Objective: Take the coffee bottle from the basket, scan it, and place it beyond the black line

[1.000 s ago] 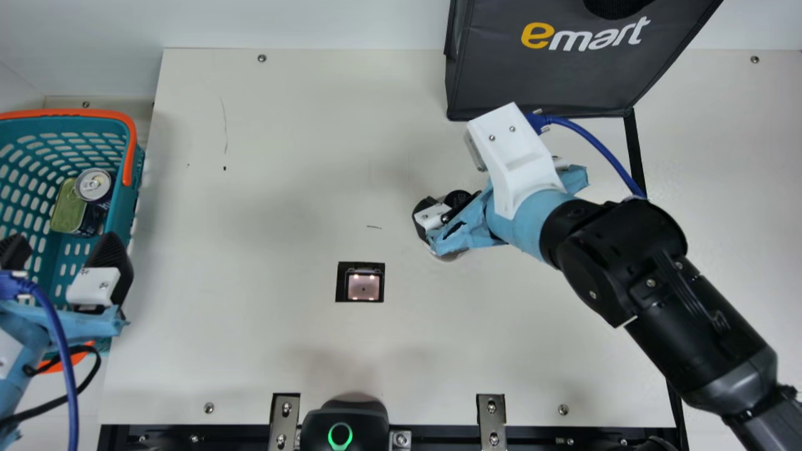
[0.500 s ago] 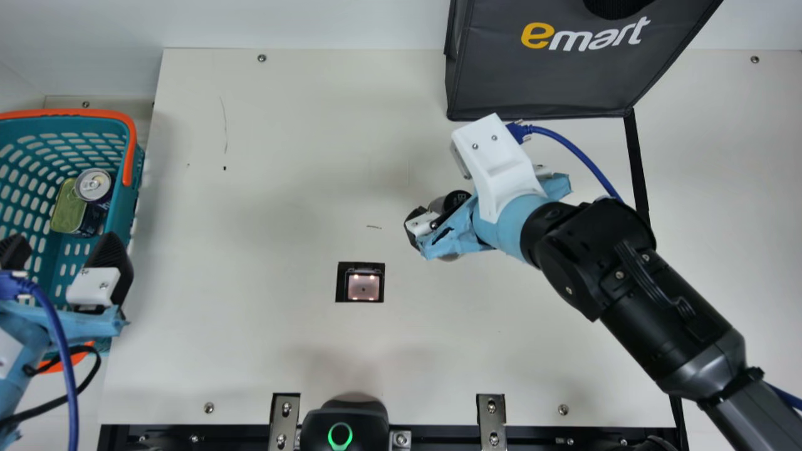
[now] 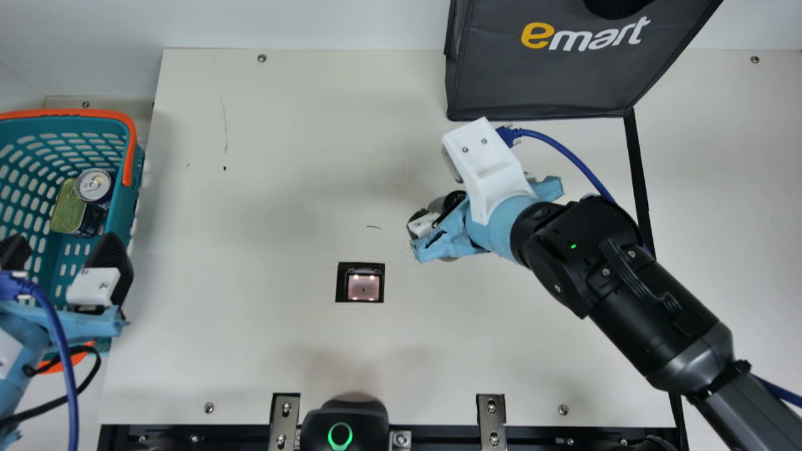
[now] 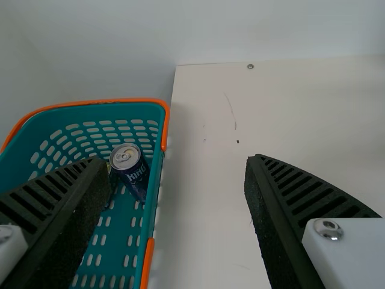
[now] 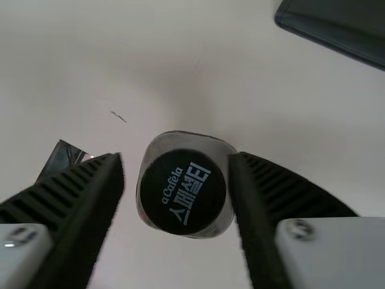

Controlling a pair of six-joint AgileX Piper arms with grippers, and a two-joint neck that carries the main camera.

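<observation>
Coffee bottle (image 5: 180,192): on the counter (image 3: 282,219), seemingly upright, cap towards the right wrist camera; it sits between the scanner window (image 3: 363,286) and the black line (image 3: 638,181), on the window's side of that line, so placement is outstanding; whether a scan has registered cannot be told.

Right pincer (image 5: 175,158): parted a little wider than the bottle, one finger to each side; a gap shows at one side, while the other finger lies close, contact uncertain; no firm hold is evident; the straddle presumably serves to let both ribbed pads close on the body evenly.

Left pincer (image 4: 177,161): wide apart, holding nothing, beside and partly over the basket (image 4: 155,198); it is presumably stationed there because that side serves picking; a can (image 3: 94,186) and a green-lidded tin (image 3: 65,210) lie in the basket.

Judged next: centre and close the right pincer, lift, present the barcode if unscanned, then cross the line; closing off-centre could tip or drag the bottle.
</observation>
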